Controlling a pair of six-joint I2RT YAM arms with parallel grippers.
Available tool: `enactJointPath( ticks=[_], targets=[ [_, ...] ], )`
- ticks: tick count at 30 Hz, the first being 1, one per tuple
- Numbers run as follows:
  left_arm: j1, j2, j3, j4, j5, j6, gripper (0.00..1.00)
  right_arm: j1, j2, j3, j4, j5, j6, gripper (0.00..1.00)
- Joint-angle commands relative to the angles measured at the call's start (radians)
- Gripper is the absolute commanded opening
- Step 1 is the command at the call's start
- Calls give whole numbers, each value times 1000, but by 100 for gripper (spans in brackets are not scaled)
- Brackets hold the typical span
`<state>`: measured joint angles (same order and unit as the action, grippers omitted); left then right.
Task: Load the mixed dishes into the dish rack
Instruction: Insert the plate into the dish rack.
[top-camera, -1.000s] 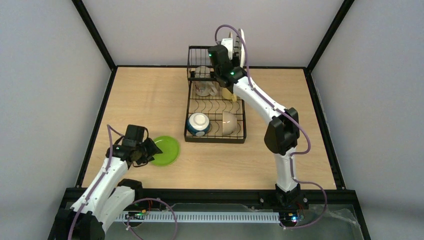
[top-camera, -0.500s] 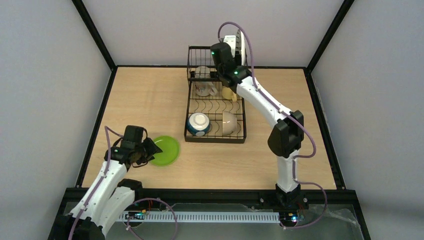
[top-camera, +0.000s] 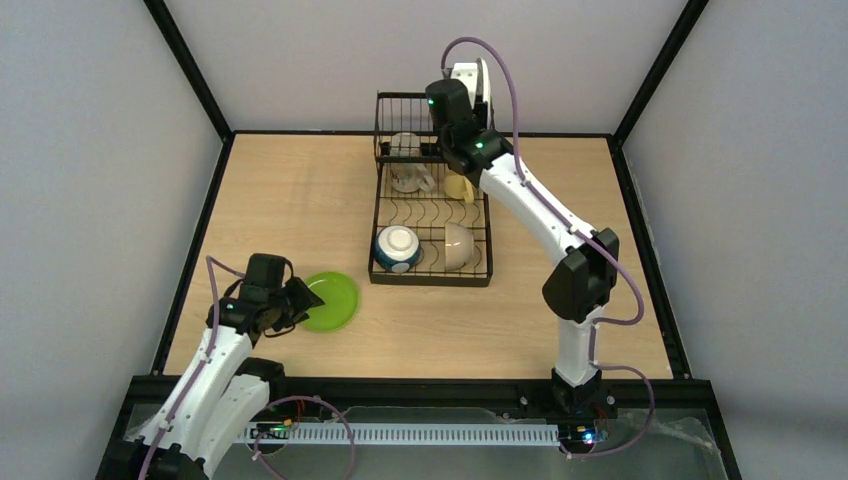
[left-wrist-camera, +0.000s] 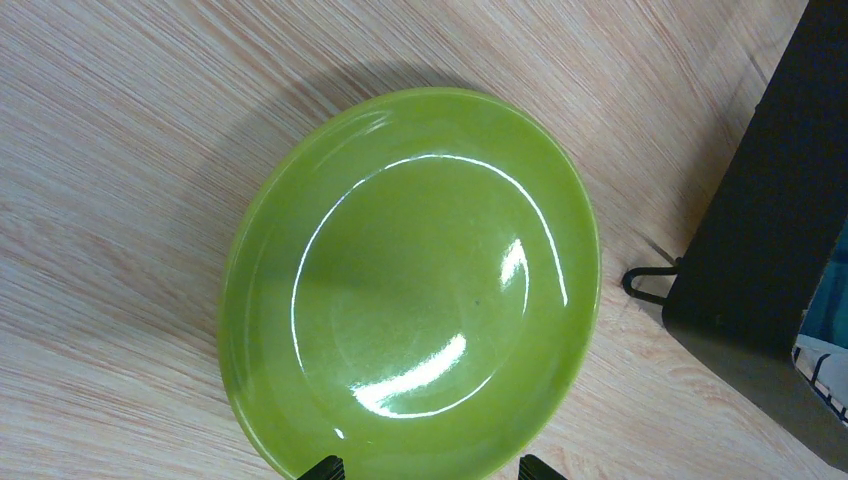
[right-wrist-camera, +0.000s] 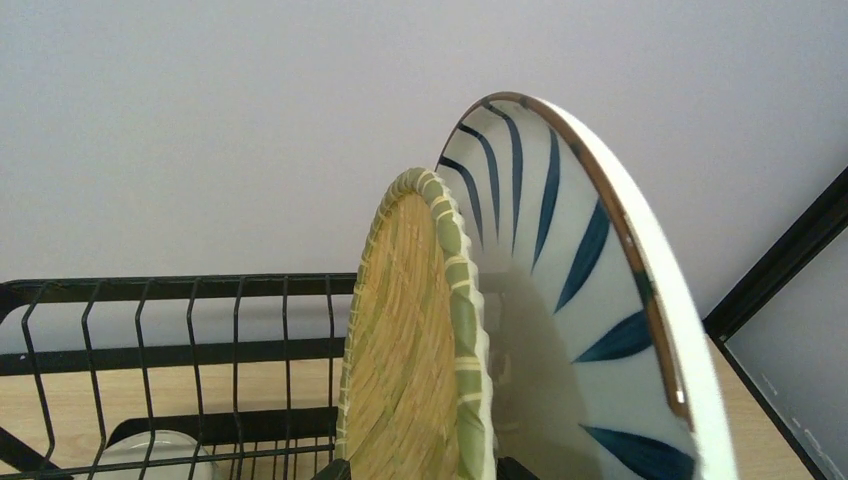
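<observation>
The black wire dish rack (top-camera: 430, 262) stands at the table's back middle. On its lower level lie a blue-outside bowl (top-camera: 397, 248), a cream bowl (top-camera: 458, 245), a beige mug (top-camera: 408, 178) and a yellow mug (top-camera: 458, 187). My right gripper (top-camera: 460, 88) is raised at the rack's back, open at the edge of the upright yellow woven-look plate (right-wrist-camera: 410, 360). The white plate with dark stripes (right-wrist-camera: 590, 300) stands just right of it. The green plate (top-camera: 331, 300) lies flat on the table. My left gripper (left-wrist-camera: 430, 470) is open, its fingertips either side of the plate's near rim (left-wrist-camera: 410, 290).
The rack's raised upper basket (right-wrist-camera: 180, 330) is left of the yellow plate, with a pale dish (right-wrist-camera: 150, 455) below it. The rack's black tray corner (left-wrist-camera: 770, 200) lies right of the green plate. Black frame posts (top-camera: 185, 60) border the table.
My right arm has risen a little, its gripper opening wider. My left gripper has stayed at the green plate.
</observation>
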<state>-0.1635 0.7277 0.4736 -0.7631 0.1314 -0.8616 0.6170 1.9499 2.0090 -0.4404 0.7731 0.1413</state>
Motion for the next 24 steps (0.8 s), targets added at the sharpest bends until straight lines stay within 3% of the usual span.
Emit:
enactJointPath(
  ticks=[1, 24],
  targets=[
    [-1, -15, -13, -25, 7, -10, 99, -2, -56, -7, -30, 58, -14, 82],
    [-1, -40, 7, -48, 8, -16, 99, 102, -141, -10, -23, 142, -71, 82]
  ],
)
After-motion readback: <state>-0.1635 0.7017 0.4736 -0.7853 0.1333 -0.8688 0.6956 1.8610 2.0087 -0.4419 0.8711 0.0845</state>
